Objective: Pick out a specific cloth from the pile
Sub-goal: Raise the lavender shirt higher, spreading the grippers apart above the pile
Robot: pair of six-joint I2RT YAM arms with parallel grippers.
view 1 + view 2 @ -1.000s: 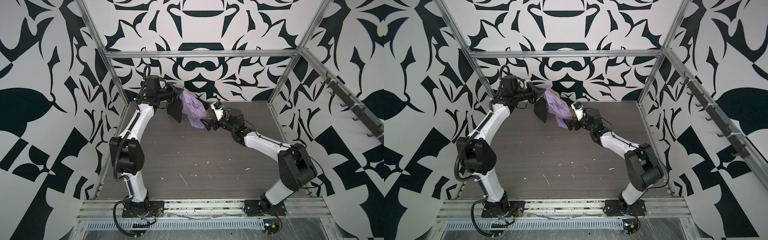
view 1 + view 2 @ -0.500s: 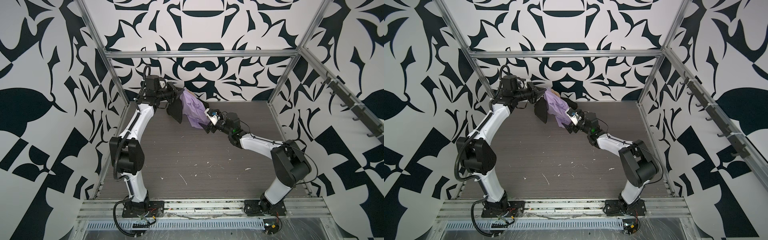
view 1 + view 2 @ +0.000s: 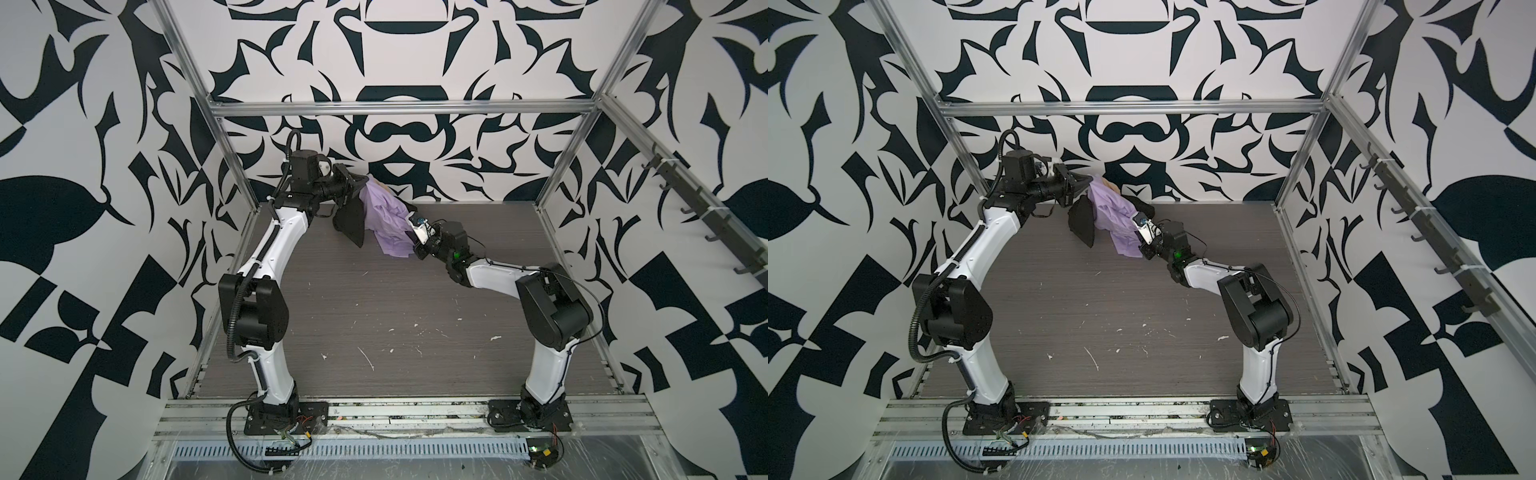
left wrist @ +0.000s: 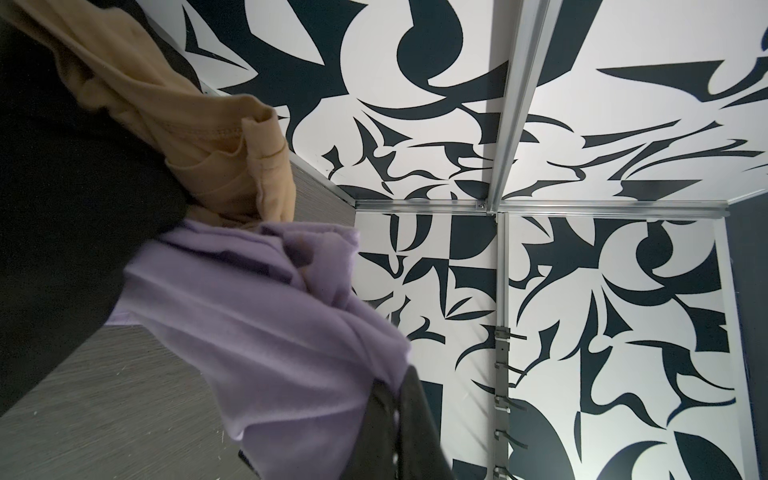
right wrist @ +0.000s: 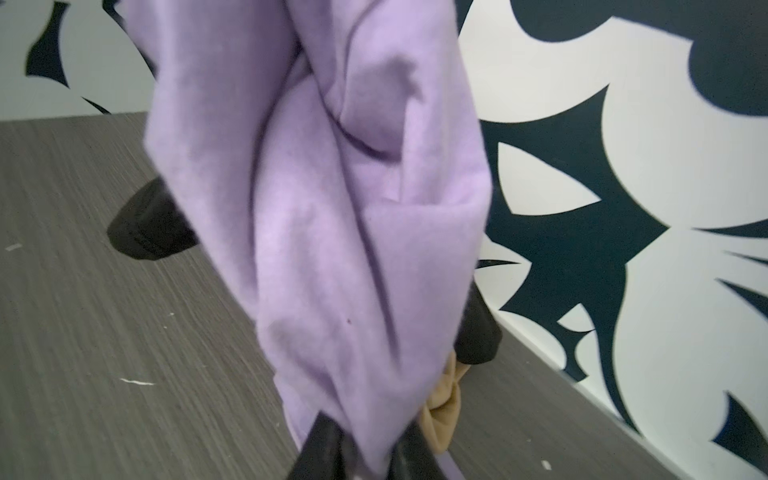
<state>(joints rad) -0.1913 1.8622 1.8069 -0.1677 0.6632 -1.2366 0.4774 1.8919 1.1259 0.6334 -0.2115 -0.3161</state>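
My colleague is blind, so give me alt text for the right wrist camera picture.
A lilac cloth hangs down the middle of the picture, between the dark fingers of the right pincer. Behind it show bits of a black garment and a tan garment, over a grey table.

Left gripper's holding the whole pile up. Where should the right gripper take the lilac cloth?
Take the lilac cloth by its lower hanging folds, from the right arm's side: lilac faces out uncovered there, the black garment hangs mostly beyond it, the tan garment behind. The right gripper is closing there; the left gripper pins the pile's top.
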